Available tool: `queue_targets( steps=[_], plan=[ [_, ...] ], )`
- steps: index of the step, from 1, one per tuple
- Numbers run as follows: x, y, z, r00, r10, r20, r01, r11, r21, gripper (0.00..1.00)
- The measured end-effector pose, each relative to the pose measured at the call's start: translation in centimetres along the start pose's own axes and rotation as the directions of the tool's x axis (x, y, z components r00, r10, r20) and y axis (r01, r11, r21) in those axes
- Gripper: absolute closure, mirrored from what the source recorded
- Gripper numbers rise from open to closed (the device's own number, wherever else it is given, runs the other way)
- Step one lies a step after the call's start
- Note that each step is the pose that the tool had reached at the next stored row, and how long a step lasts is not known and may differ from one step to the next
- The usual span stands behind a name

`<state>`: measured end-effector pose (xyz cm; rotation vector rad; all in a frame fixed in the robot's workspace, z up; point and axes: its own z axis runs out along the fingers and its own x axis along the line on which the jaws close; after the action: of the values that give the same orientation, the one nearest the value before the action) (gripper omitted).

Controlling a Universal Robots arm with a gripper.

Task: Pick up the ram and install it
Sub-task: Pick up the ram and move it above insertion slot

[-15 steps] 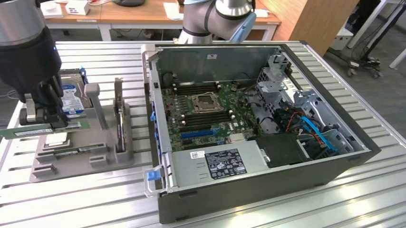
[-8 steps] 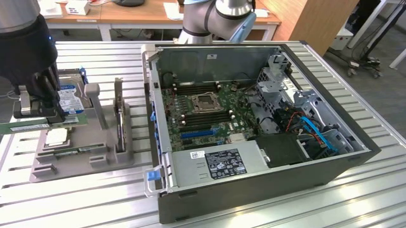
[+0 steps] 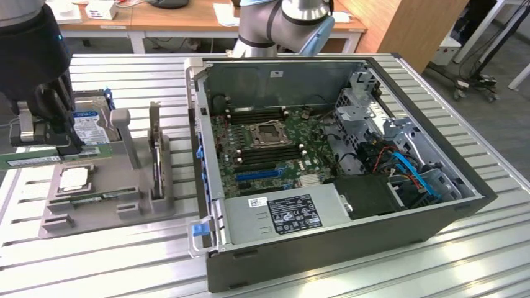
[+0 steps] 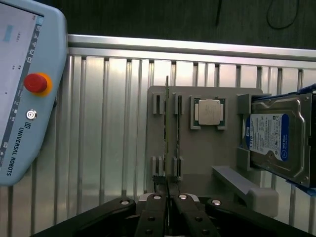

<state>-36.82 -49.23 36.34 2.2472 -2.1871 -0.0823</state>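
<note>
My gripper (image 3: 58, 146) hangs over the far left of the table, shut on the ram (image 3: 33, 160), a long thin green stick held level just above the grey parts holder (image 3: 124, 202). In the wrist view the ram (image 4: 167, 128) shows edge-on as a thin line running out from between my closed fingers (image 4: 154, 207), over the holder's slotted posts (image 4: 158, 103). The open computer case (image 3: 331, 161) lies on its side to the exterior view's right. Its motherboard faces up, with the memory slots (image 3: 265, 115) beside the processor socket.
On the holder sit a processor chip (image 4: 209, 111), a blue-labelled hard drive (image 4: 276, 138) and an upright dark expansion card (image 3: 155, 146). Another thin stick (image 4: 176, 138) stands in the slot next to the ram. A teach pendant (image 4: 24, 89) lies on the ribbed metal table (image 4: 113, 123).
</note>
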Motion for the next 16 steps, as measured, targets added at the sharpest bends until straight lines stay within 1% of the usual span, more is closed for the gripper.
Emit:
queue_targets(
  steps=[16],
  plan=[
    [-0.1,0.11,-2.67,1.0,0.0,0.0,0.0,1.0,0.0,0.89]
  ],
)
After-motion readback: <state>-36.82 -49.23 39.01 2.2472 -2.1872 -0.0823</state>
